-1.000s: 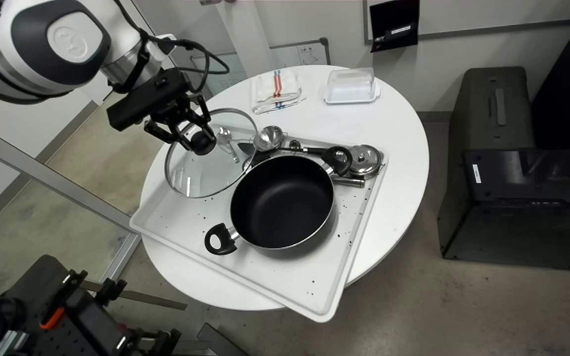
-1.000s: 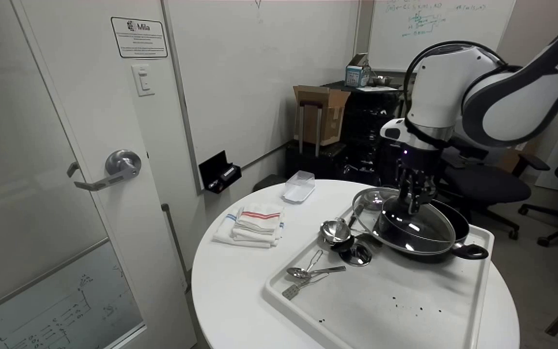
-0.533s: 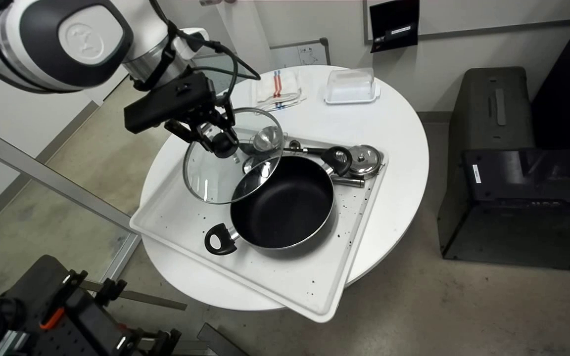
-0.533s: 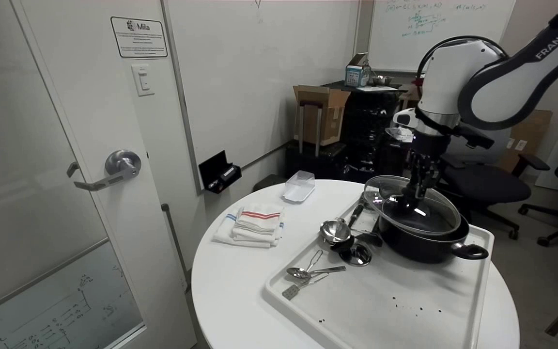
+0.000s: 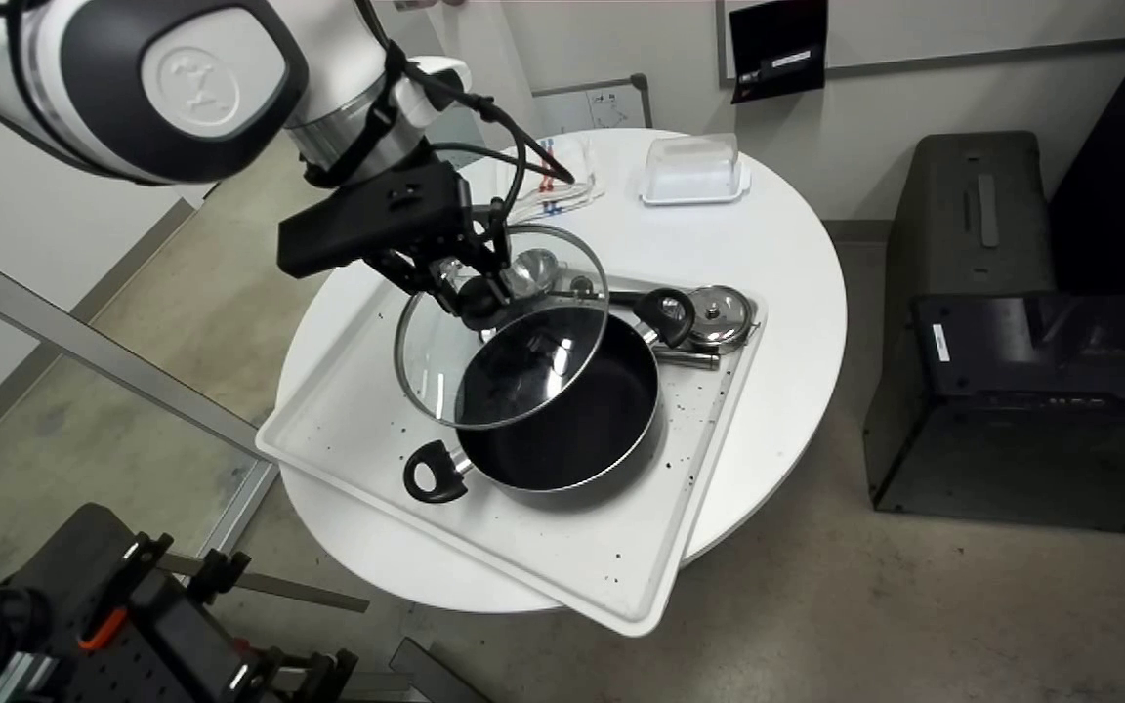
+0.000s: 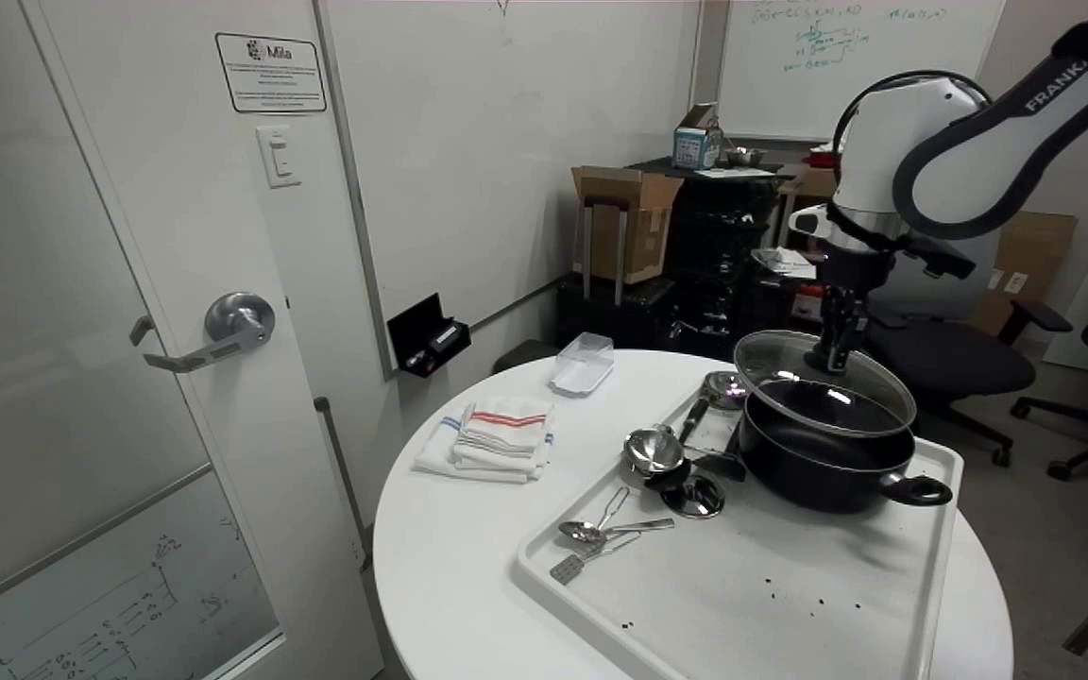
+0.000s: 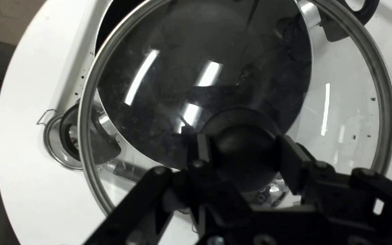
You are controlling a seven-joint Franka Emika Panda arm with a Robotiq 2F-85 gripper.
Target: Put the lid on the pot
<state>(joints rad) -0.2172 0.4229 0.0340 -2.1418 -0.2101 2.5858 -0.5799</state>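
The tool (image 7: 246, 154) has its fingers (image 7: 294, 160) drawn in to the width of the black knob (image 5: 480, 301), one on each side, so it carries the glass lid (image 6: 827, 399) by that knob. The lid is over the black pot (image 6: 808, 482) but off centre: the wrist view shows a crescent of the pot's mouth left bare on one side, and the lid reaching past the rim on the other. I cannot tell whether the rims touch anywhere.

Lowered here, the lid would probably dip one edge into the pot and leave the overhanging side outside, because of that offset. A rim strike could turn the rounded knob between the fingers, and letting go early could send the glass sliding onto the white tray (image 5: 562, 557). Swung low, the overhanging side might knock the metal cup (image 6: 654, 451) near the pot.

The lid is round, so it has no long axis; its knob points up into the tool, and its plane appears tilted, lower towards the loop handle (image 6: 908, 493). The pot's long axis runs through its handles, slantwise across the tray on the bench (image 5: 797, 293).
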